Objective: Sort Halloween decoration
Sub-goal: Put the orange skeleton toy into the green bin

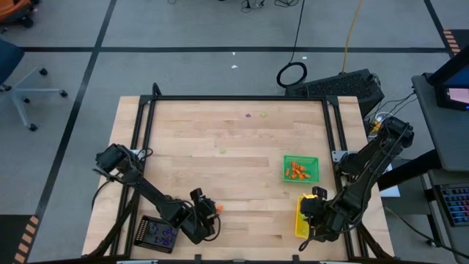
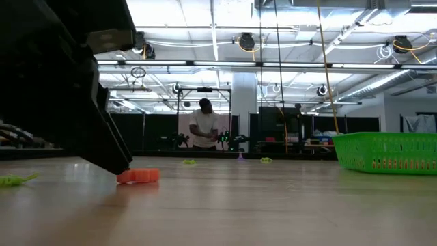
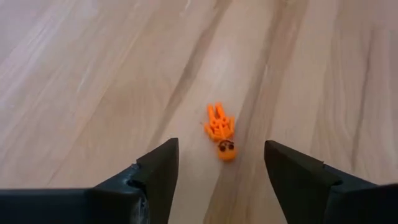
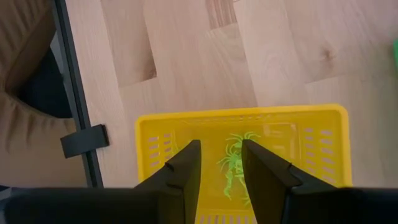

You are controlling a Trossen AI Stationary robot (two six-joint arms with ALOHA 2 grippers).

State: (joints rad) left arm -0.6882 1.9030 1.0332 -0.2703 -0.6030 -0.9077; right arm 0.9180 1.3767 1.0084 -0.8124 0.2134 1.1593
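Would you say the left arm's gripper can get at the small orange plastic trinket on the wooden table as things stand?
Probably yes. The left gripper is open, and the small orange plastic trinket lies on the bare wooden table just ahead of the gap between its fingers, with nothing between them.

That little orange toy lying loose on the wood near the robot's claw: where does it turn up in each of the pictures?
High view: the orange trinket lies low centre-left, beside the left gripper.
Low view: the same piece lies left of centre, beside the dark arm.
Left wrist view: middle, just ahead of the open fingers.
Right wrist view: not in it.
Shared landmark: the left gripper.
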